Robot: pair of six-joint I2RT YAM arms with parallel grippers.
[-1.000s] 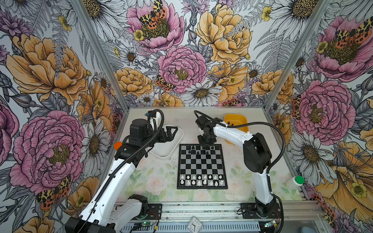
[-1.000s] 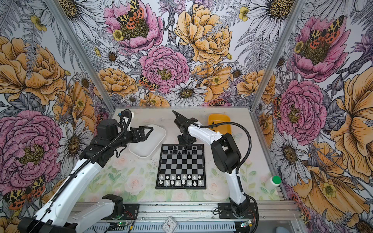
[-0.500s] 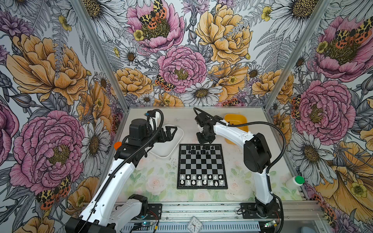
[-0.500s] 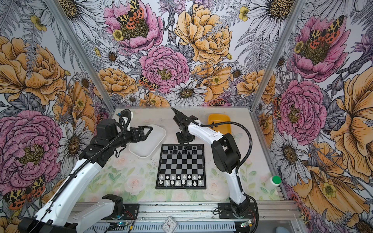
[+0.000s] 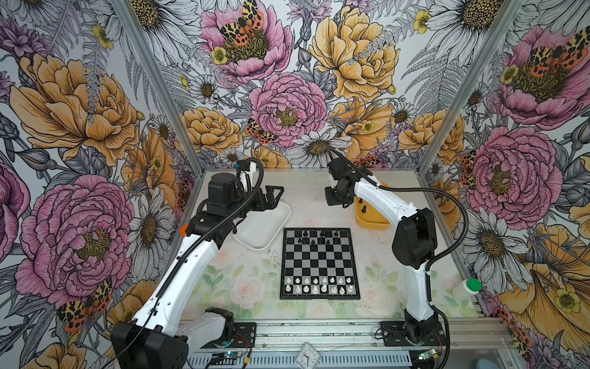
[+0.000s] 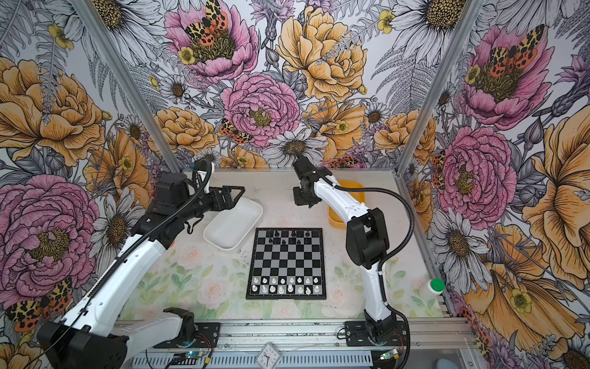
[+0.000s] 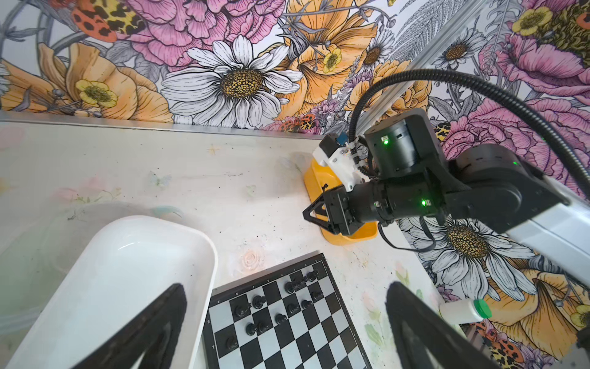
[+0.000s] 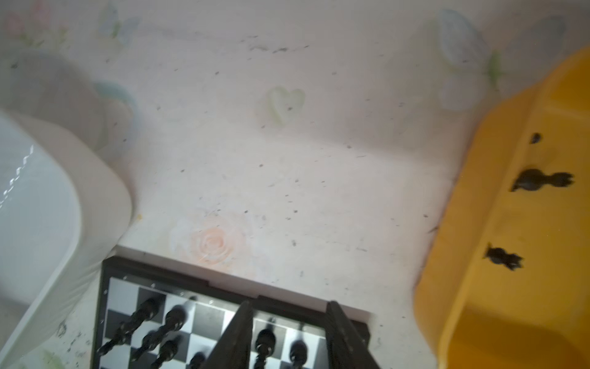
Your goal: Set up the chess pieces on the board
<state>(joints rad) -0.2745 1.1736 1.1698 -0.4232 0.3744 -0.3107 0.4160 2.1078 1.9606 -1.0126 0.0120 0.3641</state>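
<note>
Chessmen are, by my reckoning, well past halfway placed. The white set (image 5: 306,289) fills the two near ranks of the board (image 5: 319,260), while the black ones (image 5: 313,242) stand in the two far ranks with gaps among them. More black pieces (image 8: 539,182) lie on their sides in the yellow tub (image 5: 372,223), just beyond the board's far right corner (two show clearly in the right wrist view; a third dark speck is too small to name).

The right claw (image 8: 289,308) hangs over bare surface between the board's far edge and that tub, its jaws a little apart with nothing between them. The left claw (image 5: 275,196) is spread wide and empty above the white tub (image 5: 266,228), which holds nothing.

Fetching the next black piece looks like the step in hand. That calls for carrying the right claw over the yellow tub, settling astride a small piece that lies flat, closing on it, then standing it upright on a vacant far square without toppling its close neighbours.

The surface (image 5: 239,281) is pale, printed with faint roses and leaves and flecked with dark specks. A white bottle with a green cap (image 5: 464,287) lies near its right edge, and a small clock (image 5: 307,356) sits at the front rail. Bold floral wallpaper (image 5: 287,105) covers the three walls.
</note>
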